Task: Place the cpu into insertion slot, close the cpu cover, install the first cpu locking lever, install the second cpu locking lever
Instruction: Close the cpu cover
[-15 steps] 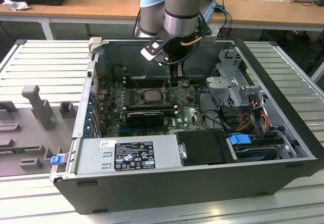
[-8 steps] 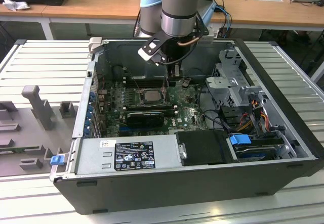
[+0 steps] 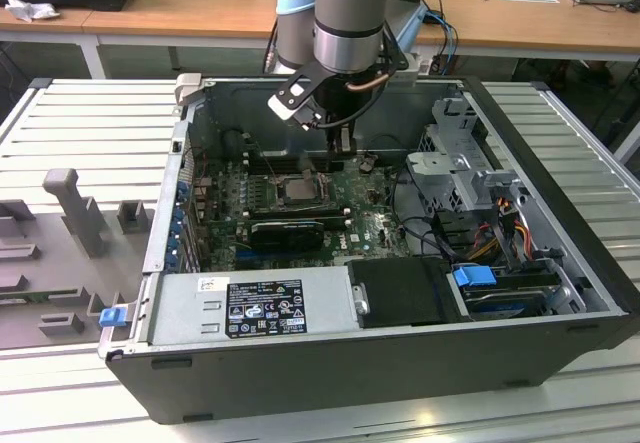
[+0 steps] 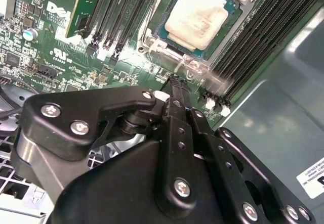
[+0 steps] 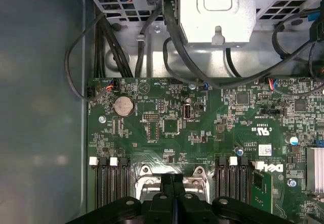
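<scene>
An open computer case (image 3: pixel 560 293) lies on its side on a ribbed metal desk (image 3: pixel 80 123). The robot arm reaches down into it over the green motherboard (image 3: pixel 375 228). The cpu (image 4: pixel 197 19), its silver-grey top facing up, sits inside the insertion slot (image 4: pixel 163 32), whose dark frame borders it; in the exterior view the cpu (image 3: pixel 303 190) shows near the middle of the board, towards the far wall of the case. Silver metal brackets (image 4: pixel 195 68) stand at the slot's corners, and I cannot tell whether the cover plate lies down over the chip. The gripper (image 4: pixel 174 82) has its two black fingers (image 4: pixel 178 114) pressed together with nothing between them. Its tip is just beside the slot's edge, close to one of the brackets, though contact cannot be judged. In the first wrist view the gripper (image 5: pixel 172 177) points at the same bracketed edge, with rows of black memory slots (image 5: pixel 109 183) on either side. Further along the board are a round coin battery (image 5: pixel 123 105) and black cables (image 5: pixel 174 42) running up to a grey metal drive cage (image 5: pixel 217 11). In the exterior view a grey power supply (image 3: pixel 250 303) with labels fills the case's near side.
</scene>
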### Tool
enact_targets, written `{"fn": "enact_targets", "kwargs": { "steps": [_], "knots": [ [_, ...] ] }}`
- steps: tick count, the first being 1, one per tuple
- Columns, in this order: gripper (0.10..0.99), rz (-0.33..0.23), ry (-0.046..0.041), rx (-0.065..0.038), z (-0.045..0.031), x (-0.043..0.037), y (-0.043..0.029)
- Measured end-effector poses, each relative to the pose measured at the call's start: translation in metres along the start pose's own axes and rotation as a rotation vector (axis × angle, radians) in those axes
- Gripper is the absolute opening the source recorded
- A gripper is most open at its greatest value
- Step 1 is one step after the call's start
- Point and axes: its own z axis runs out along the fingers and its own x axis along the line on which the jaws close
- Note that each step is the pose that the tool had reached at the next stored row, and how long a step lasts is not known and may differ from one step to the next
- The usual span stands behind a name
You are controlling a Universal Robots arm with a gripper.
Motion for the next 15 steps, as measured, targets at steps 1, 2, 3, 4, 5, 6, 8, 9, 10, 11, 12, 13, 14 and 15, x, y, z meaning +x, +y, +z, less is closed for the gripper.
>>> {"fn": "enact_targets", "kwargs": {
  "steps": [1,2,3,4,5,6,8,9,10,11,12,13,14,15],
  "knots": [
    [0.106,0.0,0.0001,0.0,0.0,0.0,-0.0005],
    [0.106,0.0,0.0001,0.0,0.0,0.0,-0.0011],
    [0.106,0.0,0.0002,0.0,0.0,0.0,-0.0015],
    [0.106,0.0,0.0003,0.0,-0.0001,0.0,-0.0025],
    [0.106,0.0,0.0005,0.0,-0.0001,0.0,-0.003],
    [0.106,0.0,0.0008,0.0,-0.0001,0.0,-0.0034],
    [0.106,0.0,0.0014,0.0,-0.0001,-0.0001,-0.0039],
    [0.106,0.0,0.0016,0.0,0.0003,-0.0002,-0.0041],
    [0.106,0.0,0.0015,0.0,0.0024,-0.0004,-0.005],
    [0.106,0.0,0.0015,0.0,0.005,-0.0006,-0.0067],
    [0.106,-0.001,0.0016,0.0,0.0069,-0.0007,-0.0087],
    [0.106,-0.005,0.002,0.0,0.0107,-0.0009,-0.0143],
    [0.106,-0.008,0.0023,0.001,0.0135,-0.0012,-0.0213],
    [0.106,-0.009,0.0023,0.002,0.0149,-0.0013,-0.0252]
  ]
}}
